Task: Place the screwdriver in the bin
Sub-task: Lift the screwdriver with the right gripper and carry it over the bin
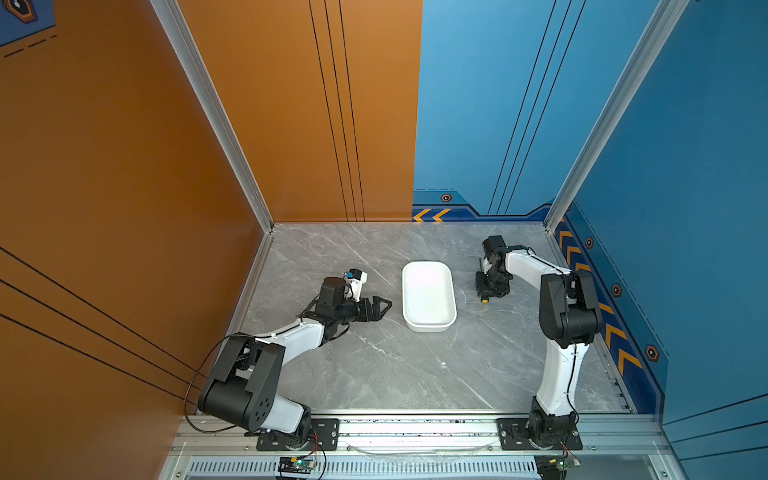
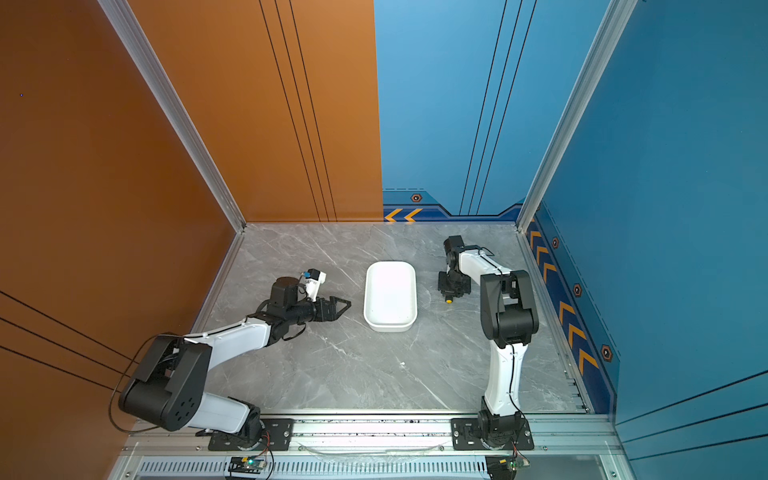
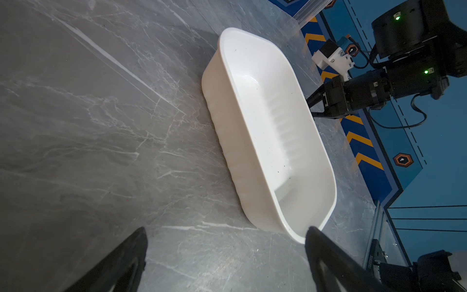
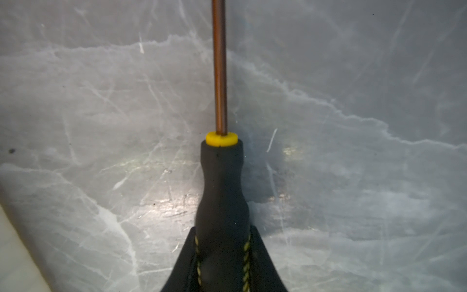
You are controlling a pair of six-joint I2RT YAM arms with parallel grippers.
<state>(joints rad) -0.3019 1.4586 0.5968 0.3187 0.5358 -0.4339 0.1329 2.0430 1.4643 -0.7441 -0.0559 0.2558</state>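
Observation:
The screwdriver (image 4: 222, 182) has a black handle, a yellow collar and a thin shaft running away over the table. My right gripper (image 4: 222, 231) is shut on its handle, one finger on each side. In both top views that gripper (image 1: 484, 292) (image 2: 448, 293) points down just right of the bin, with the screwdriver's yellow end cap (image 1: 484, 299) (image 2: 448, 300) showing below it. The bin (image 1: 404, 291) (image 2: 365, 291) (image 3: 227, 141) is a white tray with nothing in it. My left gripper (image 1: 384, 305) (image 2: 347, 306) (image 3: 226, 230) hovers open left of the bin, holding nothing.
The grey marble table (image 1: 374, 374) is closed in by an orange wall on the left and blue walls at the back and right. An aluminium rail (image 1: 415, 428) with both arm bases runs along the front edge. The bin's edge (image 4: 15, 252) shows in the right wrist view.

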